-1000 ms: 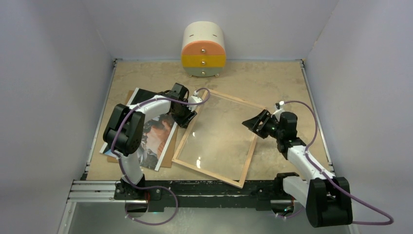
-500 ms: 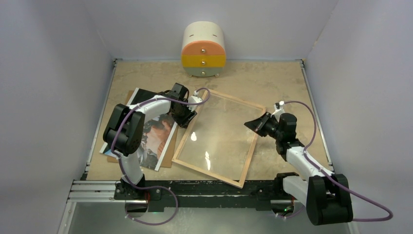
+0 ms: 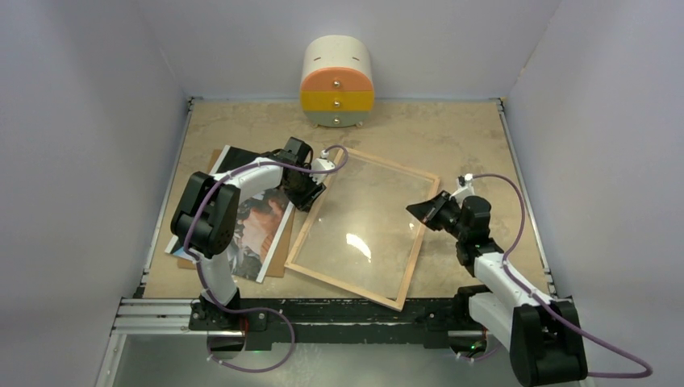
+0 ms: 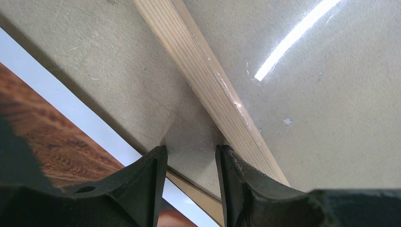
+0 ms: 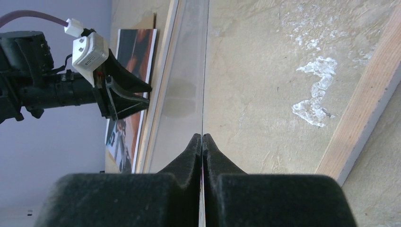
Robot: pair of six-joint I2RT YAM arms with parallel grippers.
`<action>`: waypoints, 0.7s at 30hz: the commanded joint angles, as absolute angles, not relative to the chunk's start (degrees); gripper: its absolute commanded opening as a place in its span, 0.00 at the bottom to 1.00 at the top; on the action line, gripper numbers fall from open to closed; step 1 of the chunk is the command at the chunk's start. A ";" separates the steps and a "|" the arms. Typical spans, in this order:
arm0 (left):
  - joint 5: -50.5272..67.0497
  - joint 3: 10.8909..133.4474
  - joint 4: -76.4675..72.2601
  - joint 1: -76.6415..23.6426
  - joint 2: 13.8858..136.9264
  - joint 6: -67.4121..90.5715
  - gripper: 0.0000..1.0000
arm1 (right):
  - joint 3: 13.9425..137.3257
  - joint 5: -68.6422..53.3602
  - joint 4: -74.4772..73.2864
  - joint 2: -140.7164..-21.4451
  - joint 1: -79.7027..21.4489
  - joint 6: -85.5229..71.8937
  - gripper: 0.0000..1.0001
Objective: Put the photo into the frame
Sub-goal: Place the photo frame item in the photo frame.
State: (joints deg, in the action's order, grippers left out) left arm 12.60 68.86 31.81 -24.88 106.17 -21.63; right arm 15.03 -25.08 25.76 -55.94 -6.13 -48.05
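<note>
The frame (image 3: 307, 234) lies back up mid-table, its wood rim (image 4: 203, 71) around a clear glass pane (image 3: 363, 218). My right gripper (image 3: 417, 210) is at the frame's right side, shut on the pane's thin edge (image 5: 202, 94), which runs straight out from between the fingertips (image 5: 202, 137). The photo (image 3: 254, 230), dark with orange-brown tones and a white border (image 4: 71, 118), lies left of the frame. My left gripper (image 4: 191, 149) stands open, tips down on the table between photo and frame. Its right finger (image 4: 236, 175) is against the rim, with nothing held.
A brown backing board (image 3: 278, 263) lies under the photo, its edge showing between the left fingers (image 4: 198, 196). A rounded drawer unit (image 3: 337, 81) with orange, yellow and green drawers stands at the back wall. The left arm (image 5: 47, 90) shows across the pane.
My right gripper has closed on the pane's edge. The glare on the glass has shifted. The left arm has not moved.
</note>
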 commanded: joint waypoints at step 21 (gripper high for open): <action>13.18 69.26 31.03 -24.89 106.45 -21.84 0.45 | 13.10 -19.76 32.73 -57.53 -7.38 -48.70 0.00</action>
State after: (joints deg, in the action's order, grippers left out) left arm 12.60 68.88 31.83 -24.88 106.17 -21.63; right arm 12.97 -21.80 29.52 -56.90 -7.05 -48.60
